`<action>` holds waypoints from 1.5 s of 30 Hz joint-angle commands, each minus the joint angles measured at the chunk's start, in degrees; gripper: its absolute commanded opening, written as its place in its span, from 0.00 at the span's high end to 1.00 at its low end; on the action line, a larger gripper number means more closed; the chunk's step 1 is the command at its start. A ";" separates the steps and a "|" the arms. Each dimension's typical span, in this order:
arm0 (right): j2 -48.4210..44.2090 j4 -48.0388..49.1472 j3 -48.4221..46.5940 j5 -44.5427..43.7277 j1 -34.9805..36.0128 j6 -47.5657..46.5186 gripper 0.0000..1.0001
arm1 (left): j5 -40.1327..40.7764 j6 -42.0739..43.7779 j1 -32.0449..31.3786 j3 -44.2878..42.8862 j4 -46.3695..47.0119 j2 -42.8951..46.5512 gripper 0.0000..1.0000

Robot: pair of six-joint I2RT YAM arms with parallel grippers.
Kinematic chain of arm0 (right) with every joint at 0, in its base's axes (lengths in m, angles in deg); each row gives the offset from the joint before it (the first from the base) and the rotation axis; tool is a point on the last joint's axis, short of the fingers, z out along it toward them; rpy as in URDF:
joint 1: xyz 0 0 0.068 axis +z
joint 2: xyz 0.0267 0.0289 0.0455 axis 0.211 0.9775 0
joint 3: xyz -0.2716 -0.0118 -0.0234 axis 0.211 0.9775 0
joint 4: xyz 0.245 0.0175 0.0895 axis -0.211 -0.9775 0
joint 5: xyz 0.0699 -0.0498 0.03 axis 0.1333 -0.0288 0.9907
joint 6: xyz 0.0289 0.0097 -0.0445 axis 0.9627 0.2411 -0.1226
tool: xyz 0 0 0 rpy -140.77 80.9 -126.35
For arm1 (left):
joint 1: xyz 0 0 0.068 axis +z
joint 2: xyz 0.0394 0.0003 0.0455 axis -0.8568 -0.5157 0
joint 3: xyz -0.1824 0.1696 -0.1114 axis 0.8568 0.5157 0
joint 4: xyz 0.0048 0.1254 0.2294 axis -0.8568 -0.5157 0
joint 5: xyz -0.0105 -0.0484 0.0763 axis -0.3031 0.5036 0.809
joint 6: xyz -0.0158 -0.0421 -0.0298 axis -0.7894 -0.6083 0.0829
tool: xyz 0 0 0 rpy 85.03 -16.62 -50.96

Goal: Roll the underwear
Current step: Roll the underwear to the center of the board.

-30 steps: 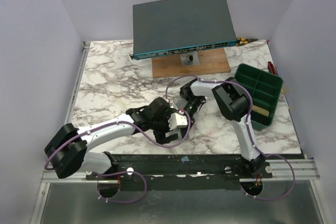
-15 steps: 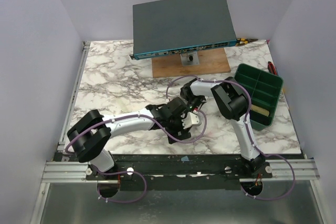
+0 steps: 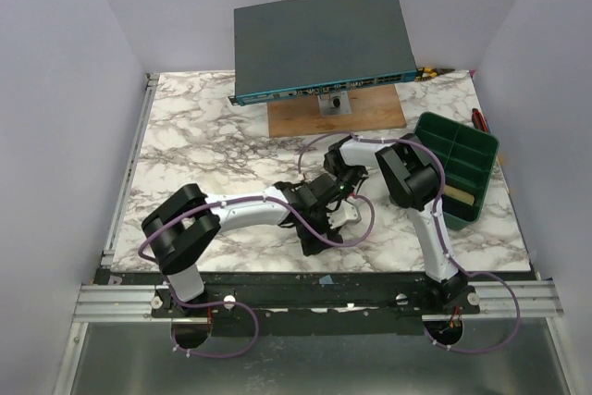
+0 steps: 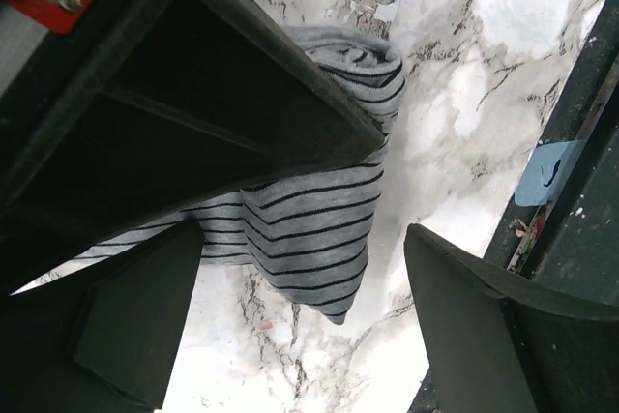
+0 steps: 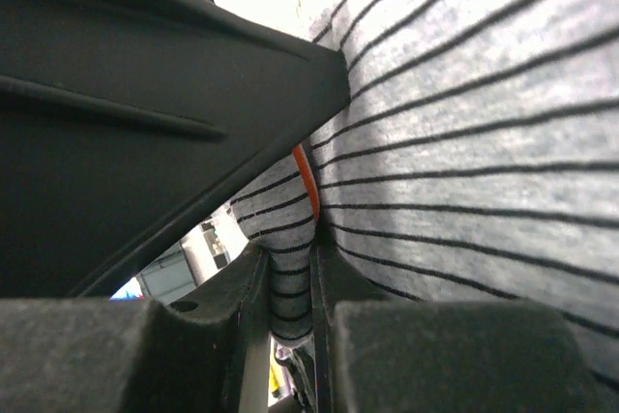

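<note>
Underwear: lay on the marble bench near its front edge; grey with thin black stripes, partly rolled at one end.
Left hand: hung spread wide over the loose end, holding nothing.
Right hand: pinched narrow on a fold of the striped cloth.
Handling: judged light, soft and limp; likely to sag and unroll unless pressed down.
Hold: best taken at the rolled end, across the full width, not by a single layer.
</note>
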 commanded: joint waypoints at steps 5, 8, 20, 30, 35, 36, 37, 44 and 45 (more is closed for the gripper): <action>3.75 5.49 -0.83 -15.30 -0.91 -6.01 0.99 | -0.78 -3.17 -0.76 -3.96 -0.64 -4.05 0.11; 3.88 5.15 -1.37 -15.30 -0.94 -6.25 0.99 | -1.15 -3.38 -0.91 -5.08 -0.72 -5.05 0.11; 4.31 4.97 -1.19 -15.04 -1.20 -6.70 0.99 | 7.59 -4.10 -4.12 -3.18 3.43 -2.45 0.13; 4.24 5.41 -0.66 -15.11 -1.41 -6.78 0.99 | 11.69 -3.31 -6.24 -2.60 3.97 -1.45 0.17; 3.97 5.94 0.15 -15.21 -1.43 -6.78 1.00 | 11.79 -3.05 -6.71 -2.86 3.30 -1.48 0.21; 3.98 5.94 0.25 -15.24 -1.46 -6.82 0.99 | 11.37 -3.05 -6.72 -2.96 3.12 -1.74 0.22; 3.89 6.03 0.26 -15.23 -1.53 -6.78 0.99 | 11.09 -3.05 -6.70 -2.98 2.97 -1.93 0.24; 3.38 5.94 -0.27 -15.17 -1.99 -6.71 0.99 | 5.22 -3.66 -6.63 -3.00 1.74 -4.69 0.40; 3.27 5.94 -0.32 -15.13 -2.07 -6.69 0.99 | 4.44 -3.75 -6.48 -2.88 1.60 -4.98 0.43</action>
